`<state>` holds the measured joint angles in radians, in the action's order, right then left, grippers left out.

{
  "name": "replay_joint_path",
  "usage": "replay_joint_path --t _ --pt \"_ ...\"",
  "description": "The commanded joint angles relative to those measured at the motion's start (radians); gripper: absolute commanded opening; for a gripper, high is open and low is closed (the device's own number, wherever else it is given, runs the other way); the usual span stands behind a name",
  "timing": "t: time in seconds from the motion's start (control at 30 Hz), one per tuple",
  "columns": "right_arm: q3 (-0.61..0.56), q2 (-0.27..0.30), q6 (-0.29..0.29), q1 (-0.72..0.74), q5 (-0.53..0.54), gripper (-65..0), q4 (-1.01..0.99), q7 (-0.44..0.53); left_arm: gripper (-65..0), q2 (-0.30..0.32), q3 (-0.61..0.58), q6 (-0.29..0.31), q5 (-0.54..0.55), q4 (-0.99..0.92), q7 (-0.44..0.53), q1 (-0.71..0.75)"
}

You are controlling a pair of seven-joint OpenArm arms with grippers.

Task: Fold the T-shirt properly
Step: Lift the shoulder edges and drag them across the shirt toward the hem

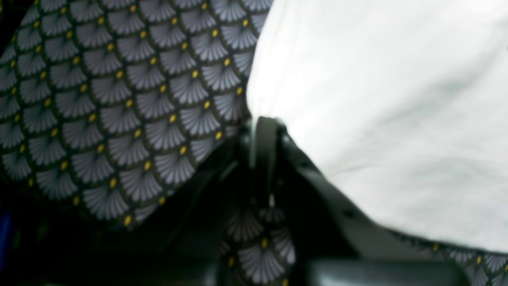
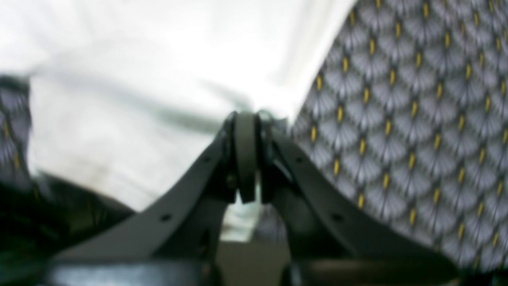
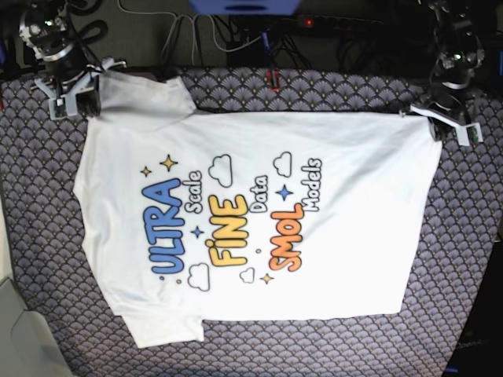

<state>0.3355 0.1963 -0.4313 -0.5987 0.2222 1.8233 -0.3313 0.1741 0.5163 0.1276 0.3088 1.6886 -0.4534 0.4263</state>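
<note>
The desk, covered by a dark cloth (image 3: 358, 88) with a grey fan-shaped scale pattern and small yellow dots, fills most of the base view. At its far side lie thin dark and pale cables (image 3: 228, 39) on a black area, with a bright blue shape (image 3: 246, 6) at the top edge and a small red object (image 3: 273, 80) near the cloth's far edge. A pale, curved object (image 3: 23, 330) stands at the lower left.

The large white short-sleeved T-shirt (image 3: 354, 236) lies spread on the cloth, its blue, yellow and orange lettering running sideways, one sleeve at the far left and the other at the near left. The left pincer (image 1: 264, 123) is closed on the shirt's far right corner. The right pincer (image 2: 246, 117) is closed at the shirt near the far left sleeve; whether it grips fabric I cannot tell.
</note>
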Motion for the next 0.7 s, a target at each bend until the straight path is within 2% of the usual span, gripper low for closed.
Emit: replay_joint_path --t 0.0,0.37,0.53,0.67 --pt "0.007 0.010 -0.007 0.001 0.010 -65.0 0.020 0.022 -64.5 0.012 0.008 -0.003 0.000 0.018 0.021 -0.020" --pt "0.006 0.032 -0.007 0.107 0.004 -65.0 0.011 0.013 -64.5 0.015 0.002 -0.003 -0.004 0.003 0.021 -0.108" --pt "0.006 0.070 -0.008 0.201 0.004 -65.0 0.011 -0.113 -64.5 0.023 0.005 -0.004 -0.004 -0.071 0.021 -0.169" --pt "0.003 0.087 -0.008 0.257 0.004 -65.0 0.011 -0.137 -64.5 0.023 0.000 -0.004 -0.004 -0.092 0.020 -0.208"
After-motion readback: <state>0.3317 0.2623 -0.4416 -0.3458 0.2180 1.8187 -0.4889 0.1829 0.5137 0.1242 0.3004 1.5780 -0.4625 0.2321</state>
